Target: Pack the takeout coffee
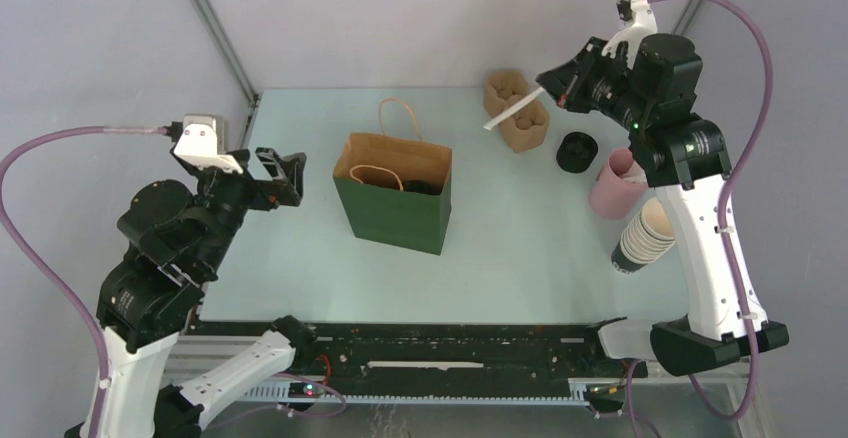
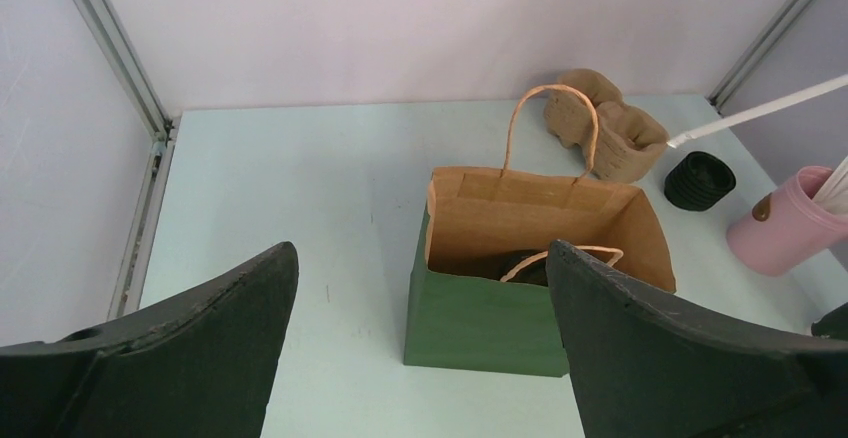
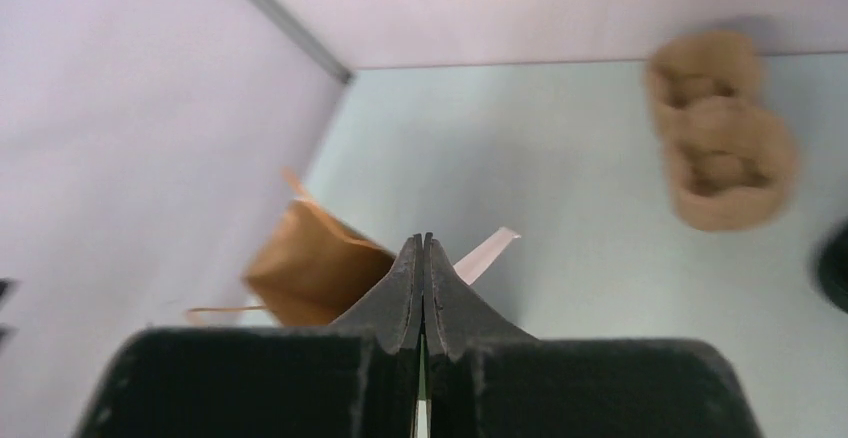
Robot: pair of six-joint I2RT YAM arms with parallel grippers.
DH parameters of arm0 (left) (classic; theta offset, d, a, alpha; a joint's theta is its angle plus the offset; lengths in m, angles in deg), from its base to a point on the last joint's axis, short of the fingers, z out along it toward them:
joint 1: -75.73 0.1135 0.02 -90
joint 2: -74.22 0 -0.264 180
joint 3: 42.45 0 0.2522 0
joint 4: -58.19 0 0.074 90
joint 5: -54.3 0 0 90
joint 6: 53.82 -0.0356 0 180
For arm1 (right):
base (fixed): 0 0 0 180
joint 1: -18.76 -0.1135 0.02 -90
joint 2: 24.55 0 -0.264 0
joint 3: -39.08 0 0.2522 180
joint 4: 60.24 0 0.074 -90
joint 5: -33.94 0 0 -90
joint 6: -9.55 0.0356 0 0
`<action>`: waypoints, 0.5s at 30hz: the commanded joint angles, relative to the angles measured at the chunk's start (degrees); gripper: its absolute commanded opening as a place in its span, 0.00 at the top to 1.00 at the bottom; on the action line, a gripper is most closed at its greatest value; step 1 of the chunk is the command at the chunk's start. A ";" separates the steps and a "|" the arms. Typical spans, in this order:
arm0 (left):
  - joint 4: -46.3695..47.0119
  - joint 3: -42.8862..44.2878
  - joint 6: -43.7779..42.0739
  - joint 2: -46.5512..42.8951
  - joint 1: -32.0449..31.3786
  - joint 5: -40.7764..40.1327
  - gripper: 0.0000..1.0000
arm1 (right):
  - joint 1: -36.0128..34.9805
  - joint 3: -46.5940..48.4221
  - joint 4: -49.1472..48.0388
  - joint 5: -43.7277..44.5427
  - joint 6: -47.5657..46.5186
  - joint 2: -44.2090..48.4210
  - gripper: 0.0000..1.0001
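Takeout coffee (image 2: 520, 266): dark, inside bag (image 2: 480, 328).

One paper bag (image 1: 394, 194), one pulp cup carrier (image 1: 516, 110), one pink cup (image 1: 617, 184), perhaps one lid stack (image 1: 576, 151).

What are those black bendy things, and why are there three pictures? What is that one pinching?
They are two robot arms bolted to a table. One picture looks down from above; the other two come from small cameras on each wrist. On the table stand a green paper bag with something dark inside, a brown cardboard cup carrier, a black lid, a pink cup and a stack of paper cups. The right gripper has its jaws shut on a white straw. The left gripper is open, holding nothing.
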 commanded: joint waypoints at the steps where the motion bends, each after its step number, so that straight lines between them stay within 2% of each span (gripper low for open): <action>1: 2.12 0.50 2.04 -0.39 0.39 -0.12 0.02 | -3.32 -3.65 -17.26 -9.84 12.44 2.85 1.00; 9: 3.38 -1.48 5.61 -1.78 0.35 0.18 0.02 | -8.84 -0.56 -19.23 -12.23 14.65 3.25 1.00; 15: 3.72 -2.22 5.70 -2.28 0.35 -0.69 0.02 | -16.12 1.69 -17.74 -14.05 13.67 0.84 1.00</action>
